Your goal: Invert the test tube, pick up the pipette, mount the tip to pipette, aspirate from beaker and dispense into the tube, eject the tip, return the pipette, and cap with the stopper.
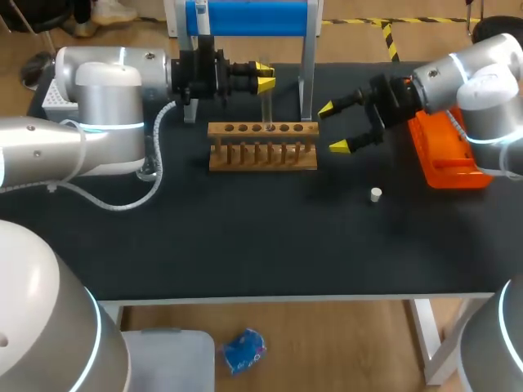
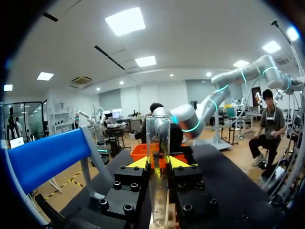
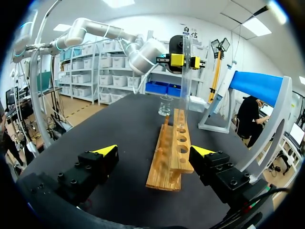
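Where the dark desk (image 1: 245, 245) carries them, we note the blue-topped stand (image 1: 245, 16) behind the wooden rack (image 1: 261, 155); our left claw (image 1: 265, 82) clamps the test tube (image 1: 265, 106) upright over it, right claw (image 1: 333, 127) spread alongside, stopper (image 1: 375, 194) lying apart.

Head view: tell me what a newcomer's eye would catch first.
The clear test tube, held upright in the left arm's jaws right above the wooden tube rack at mid-table. Next, the right arm's jaws, yellow-tipped and wide open, beside the rack's right end, with the bright orange box under that arm. A white stopper lies nearer the front edge.
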You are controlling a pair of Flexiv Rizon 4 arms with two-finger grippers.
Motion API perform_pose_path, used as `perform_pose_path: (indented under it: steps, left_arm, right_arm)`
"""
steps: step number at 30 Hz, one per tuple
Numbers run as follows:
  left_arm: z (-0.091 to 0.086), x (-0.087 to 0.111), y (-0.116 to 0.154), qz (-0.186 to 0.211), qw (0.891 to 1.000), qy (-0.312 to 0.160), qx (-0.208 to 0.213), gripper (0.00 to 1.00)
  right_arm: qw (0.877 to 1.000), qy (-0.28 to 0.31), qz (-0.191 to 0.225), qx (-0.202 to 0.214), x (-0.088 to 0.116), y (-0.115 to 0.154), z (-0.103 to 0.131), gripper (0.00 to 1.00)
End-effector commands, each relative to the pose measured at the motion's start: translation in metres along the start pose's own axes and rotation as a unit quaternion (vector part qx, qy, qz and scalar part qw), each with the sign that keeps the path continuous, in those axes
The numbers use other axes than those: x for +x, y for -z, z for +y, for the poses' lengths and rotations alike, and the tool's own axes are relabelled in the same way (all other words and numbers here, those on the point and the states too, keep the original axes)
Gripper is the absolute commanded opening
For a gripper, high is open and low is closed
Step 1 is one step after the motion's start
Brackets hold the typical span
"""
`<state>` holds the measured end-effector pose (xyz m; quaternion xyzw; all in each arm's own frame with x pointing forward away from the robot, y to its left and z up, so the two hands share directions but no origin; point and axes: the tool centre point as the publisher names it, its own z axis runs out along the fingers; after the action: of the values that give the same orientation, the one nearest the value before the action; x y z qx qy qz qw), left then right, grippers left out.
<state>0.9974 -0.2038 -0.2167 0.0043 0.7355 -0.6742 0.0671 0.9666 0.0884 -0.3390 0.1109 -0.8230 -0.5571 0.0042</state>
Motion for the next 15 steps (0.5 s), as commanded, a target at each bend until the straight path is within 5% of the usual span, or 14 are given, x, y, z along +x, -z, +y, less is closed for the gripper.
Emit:
perform_pose_path:
  steps: [1,15]
  left_arm:
    - [0.003,-0.003,-0.002,0.000,1.000,-0.002,-0.001,0.00]
    - [0.013,-0.004,-0.004,0.000,1.000,0.001,-0.007,0.00]
  right_arm:
    - [1.000,0.000,0.002,0.000,-0.001,0.001,-0.001,1.00]
    - [1.000,0.000,0.002,0.000,-0.001,0.001,-0.001,1.00]
